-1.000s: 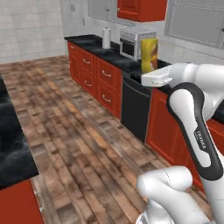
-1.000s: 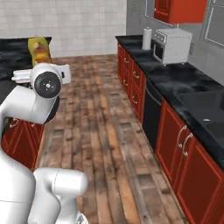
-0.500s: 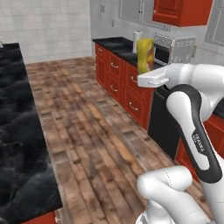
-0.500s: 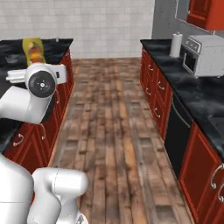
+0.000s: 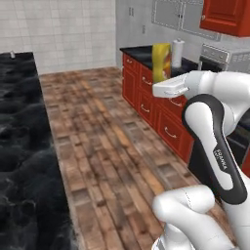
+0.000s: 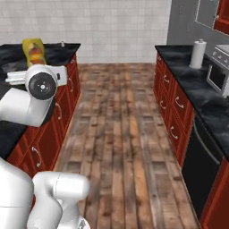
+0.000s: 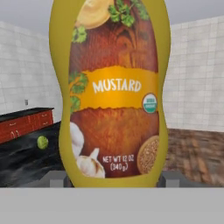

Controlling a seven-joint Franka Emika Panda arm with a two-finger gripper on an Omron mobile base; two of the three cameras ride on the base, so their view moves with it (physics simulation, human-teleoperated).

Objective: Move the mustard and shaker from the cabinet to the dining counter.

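Mustard (image 7: 114, 94) upright in the hand view, label facing the camera: "MUSTARD", garlic and seed pictures, reddish-brown panel on a yellow body. It stands between the two finger tips (image 7: 56, 178) at the bottom of that view; the gripper (image 7: 114, 178) is clamped on the bottle's lower sides, jaws fairly wide apart around its girth. Bottle held in the air, off every surface.

Left base view: mustard (image 5: 161, 62) rises above the white hand (image 5: 170, 89) at arm's end, over the wooden floor (image 5: 102, 132) of the aisle. Right base view: bottle top (image 6: 34, 51) shows just above the arm's round joint, in front of the dining counter (image 6: 13, 58).

Dining counter (image 5: 22, 161): black marble top with white veins, red drawer base with curved handles, running along the robot's left. A small pale object (image 5: 12, 55) stands at its far end, too small to identify. A small green round thing (image 7: 42, 142) lies on a black top in the hand view.

Opposite side: narrower black counter (image 6: 197, 85) on red drawers, a white paper roll (image 6: 196, 53) standing upright on it, a silver appliance (image 6: 218, 67) beside it. Red upper cabinet (image 5: 227, 17) above. Back wall (image 6: 103, 27) of pale square tiles. Floor of mixed brown planks.
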